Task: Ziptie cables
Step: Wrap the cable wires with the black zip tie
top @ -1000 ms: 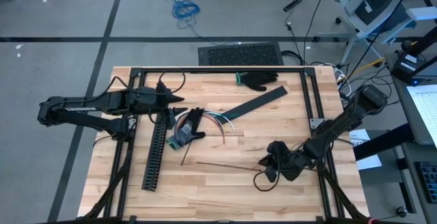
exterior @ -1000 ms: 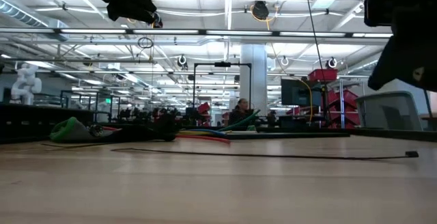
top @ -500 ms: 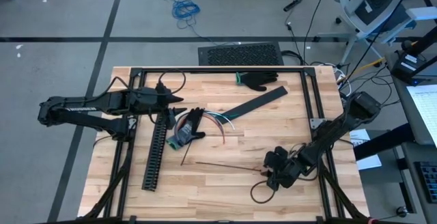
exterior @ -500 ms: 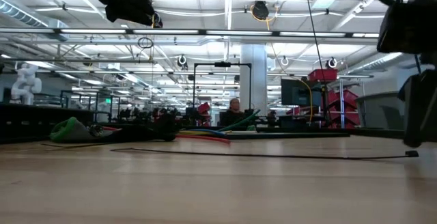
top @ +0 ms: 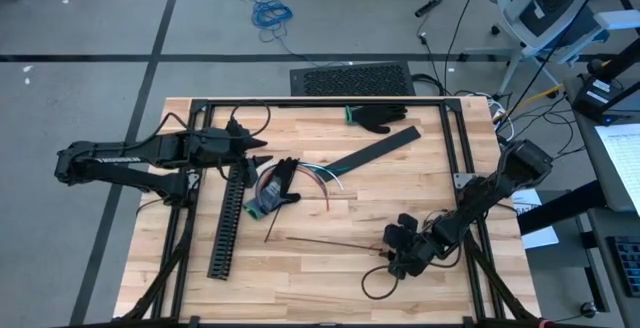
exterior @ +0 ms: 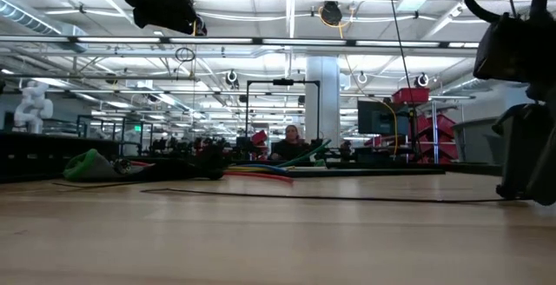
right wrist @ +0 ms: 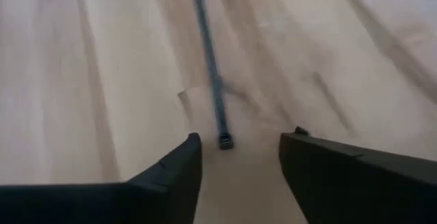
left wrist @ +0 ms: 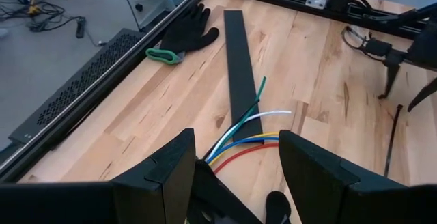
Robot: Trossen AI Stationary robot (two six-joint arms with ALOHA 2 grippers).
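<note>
The cables (top: 318, 174) are a bundle of coloured wires lying mid-table, one end under a black glove (top: 283, 180); their fanned free ends (left wrist: 249, 132) show in the left wrist view. A thin dark zip tie (top: 335, 242) lies flat on the wood near the front. My right gripper (right wrist: 239, 145) is open and low over the table, a finger on either side of the zip tie's head (right wrist: 224, 141) without touching it. My left gripper (top: 262, 148) hangs open above the bundle's left end.
A long black slotted channel (top: 228, 218) lies left of the bundle. A flat black strip (top: 375, 153) lies slantwise right of it, and a second black glove (top: 380, 118) sits at the far edge. A black frame (top: 320, 102) rims the table. Bare wood lies along the front.
My right gripper has come down toward the table and a little toward the near edge, rolling its wrist as it sank, and now stands at the zip tie's right end. The zip tie and cables lie where they were.
</note>
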